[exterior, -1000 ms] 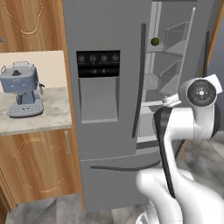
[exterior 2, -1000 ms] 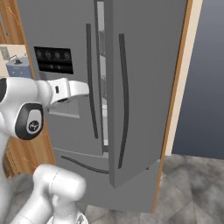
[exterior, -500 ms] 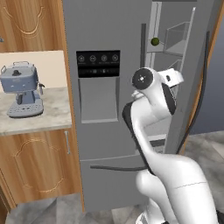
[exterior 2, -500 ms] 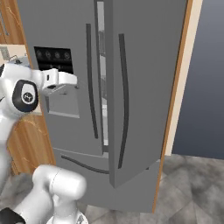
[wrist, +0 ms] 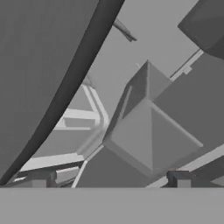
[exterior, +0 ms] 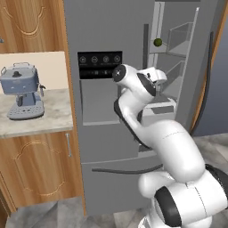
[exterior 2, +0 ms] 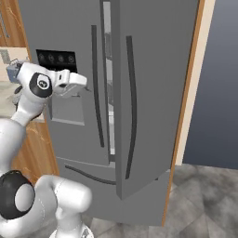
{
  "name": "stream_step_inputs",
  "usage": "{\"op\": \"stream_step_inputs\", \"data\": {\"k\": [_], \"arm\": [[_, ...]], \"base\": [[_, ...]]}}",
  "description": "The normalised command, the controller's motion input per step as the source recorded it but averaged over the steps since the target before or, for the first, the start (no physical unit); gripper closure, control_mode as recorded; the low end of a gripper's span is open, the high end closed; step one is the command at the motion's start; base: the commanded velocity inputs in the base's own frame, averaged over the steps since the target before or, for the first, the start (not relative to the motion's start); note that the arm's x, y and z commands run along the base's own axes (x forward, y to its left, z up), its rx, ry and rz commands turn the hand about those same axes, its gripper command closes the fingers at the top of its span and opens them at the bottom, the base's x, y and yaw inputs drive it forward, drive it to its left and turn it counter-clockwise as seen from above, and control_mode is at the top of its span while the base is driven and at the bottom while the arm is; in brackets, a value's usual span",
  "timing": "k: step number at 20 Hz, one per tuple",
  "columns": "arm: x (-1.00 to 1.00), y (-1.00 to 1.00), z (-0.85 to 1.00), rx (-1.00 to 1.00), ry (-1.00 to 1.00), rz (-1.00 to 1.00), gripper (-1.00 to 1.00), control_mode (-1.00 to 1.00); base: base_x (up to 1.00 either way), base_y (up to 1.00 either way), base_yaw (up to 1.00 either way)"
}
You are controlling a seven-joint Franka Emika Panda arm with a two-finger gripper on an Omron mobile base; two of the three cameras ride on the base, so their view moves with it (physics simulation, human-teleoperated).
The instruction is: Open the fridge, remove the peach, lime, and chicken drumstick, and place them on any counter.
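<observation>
Fridge (exterior: 102, 26) stands just ahead of gripper (wrist: 109, 177), right door (exterior 2: 139, 93) swung partly out, left door w/ black dispenser panel (exterior: 99, 65) shut. Gripper sits at the gap between the doors, about dispenser height; jaws fully spread, nothing between them. Hand view: dark curved handle (wrist: 65, 87) sweeps across left, grey shelves and bins beyond it, fingertips (wrist: 41, 178) apart at bottom edge.

Lime (exterior: 157, 42): small dark green ball on an upper shelf inside, above and right of the hand, well apart from it. Can't make out peach or drumstick.

Fridge is tall, grey, long dark vertical handles; inside pale w/ clear bins (exterior: 180, 38).

Counter (exterior: 35, 118) to the left of fridge, beige marbled top over wood cabinets, blue-grey coffee machine (exterior: 22, 91) on it.
</observation>
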Motion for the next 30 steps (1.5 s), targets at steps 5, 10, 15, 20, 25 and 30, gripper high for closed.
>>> {"op": "stream_step_inputs", "data": {"k": [5, 10, 15, 20, 25, 30], "arm": [[0.43, -0.49, -0.17, -0.01, 0.00, 0.00, -1.00, -1.00], [0.29, -0.72, -0.18, 0.00, 0.07, 0.00, -1.00, -1.00], [-0.09, -0.85, -0.22, 0.00, 0.03, 0.00, -1.00, -1.00], [-0.66, -1.00, -0.17, 0.00, 0.02, -0.01, -1.00, -1.00], [-0.98, -1.00, -0.30, 0.00, 0.04, -0.04, -1.00, -1.00], [-1.00, -1.00, -0.37, 0.00, 0.00, -0.04, -1.00, -1.00]], "base": [[0.00, 0.00, 0.00], [0.00, 0.00, 0.00], [0.00, 0.00, 0.00], [0.00, 0.00, 0.00], [0.00, 0.00, 0.00], [0.00, 0.00, 0.00]]}}
